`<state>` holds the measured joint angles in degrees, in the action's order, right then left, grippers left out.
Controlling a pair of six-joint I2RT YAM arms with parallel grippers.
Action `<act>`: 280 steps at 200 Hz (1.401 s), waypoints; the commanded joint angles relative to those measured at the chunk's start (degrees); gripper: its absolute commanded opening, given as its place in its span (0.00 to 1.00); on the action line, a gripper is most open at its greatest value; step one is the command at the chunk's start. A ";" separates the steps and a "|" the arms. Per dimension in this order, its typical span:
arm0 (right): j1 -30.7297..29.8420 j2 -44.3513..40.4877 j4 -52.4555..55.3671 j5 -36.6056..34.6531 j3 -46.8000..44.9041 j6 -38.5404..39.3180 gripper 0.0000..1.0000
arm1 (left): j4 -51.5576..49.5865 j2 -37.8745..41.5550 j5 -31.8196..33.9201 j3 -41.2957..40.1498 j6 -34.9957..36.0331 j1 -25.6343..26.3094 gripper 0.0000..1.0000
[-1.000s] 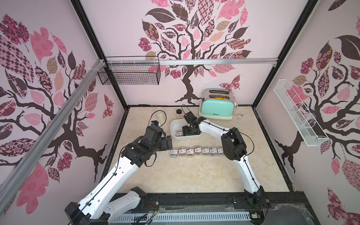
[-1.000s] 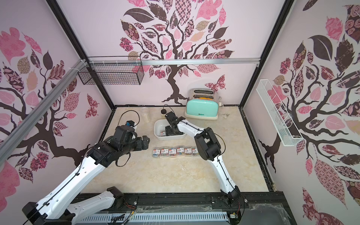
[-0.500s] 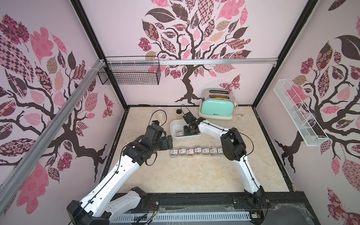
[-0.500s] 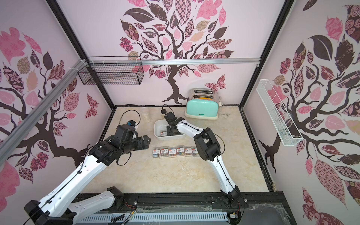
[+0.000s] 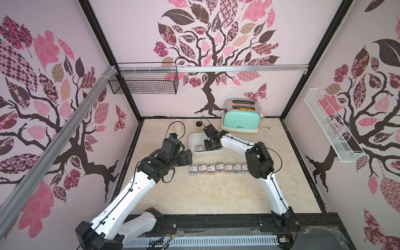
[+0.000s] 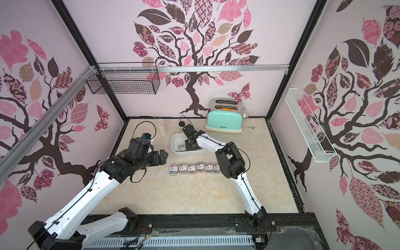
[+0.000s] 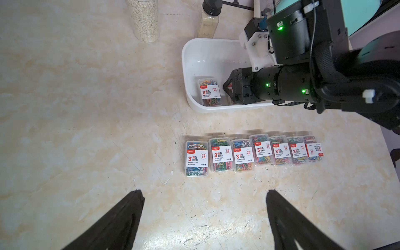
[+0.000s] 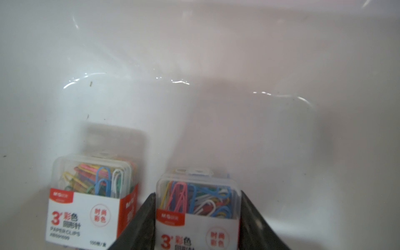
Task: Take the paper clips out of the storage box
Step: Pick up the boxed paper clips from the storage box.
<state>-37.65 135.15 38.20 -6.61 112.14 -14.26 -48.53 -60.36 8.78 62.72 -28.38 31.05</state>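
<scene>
The paper clips come as small clear plastic cases, and two of them lie side by side on the floor of the storage box (image 7: 205, 56). The gripped case (image 8: 198, 212) sits between the black fingers (image 8: 140, 227) of the right gripper (image 8: 198, 193), whose jaws press against its two long side walls. The second case (image 8: 93, 201) lies just beside it, with one finger in the narrow gap between the two.

I judge each case to be light and stiff, with smooth, glossy walls that could slip under a weak pinch. The loose clips inside will probably shift as it tilts. The lid looks like a snap-on type, so a hard squeeze might pop or crack it. Taking it across the narrow width, low on the side walls, seems the soundest hold. A straight lift should keep the finger from dragging the neighbour along.

The box stands near the middle of the bench's (image 7: 86, 108) far edge, with the mint-green toaster (image 5: 241, 119) behind it toward the far right corner. A row of seven cases (image 7: 253, 154) lies on the bench between the box and the near edge, labels up. The left gripper (image 7: 204, 192) hovers above bare bench near that row's left end, jaws spread wide and empty.
</scene>
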 commanded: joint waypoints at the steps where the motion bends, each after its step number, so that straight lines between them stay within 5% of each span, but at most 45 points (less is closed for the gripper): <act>1: -0.23 -6.16 0.40 -0.99 1.08 1.20 0.43 | 1.18 0.10 -0.16 -0.64 0.80 -0.33 0.94; 127: 0.81 -17.17 1.26 -1.04 -4.32 3.18 0.39 | 2.06 0.64 -0.18 -1.02 0.18 -0.33 0.94; 280: 16.27 -47.93 2.22 0.64 -42.34 -2.66 0.40 | 3.18 0.96 -3.53 -2.38 0.61 -0.21 0.94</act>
<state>-22.61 92.42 41.10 -5.04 73.78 -14.59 -45.95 -60.25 6.66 60.99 -28.42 31.00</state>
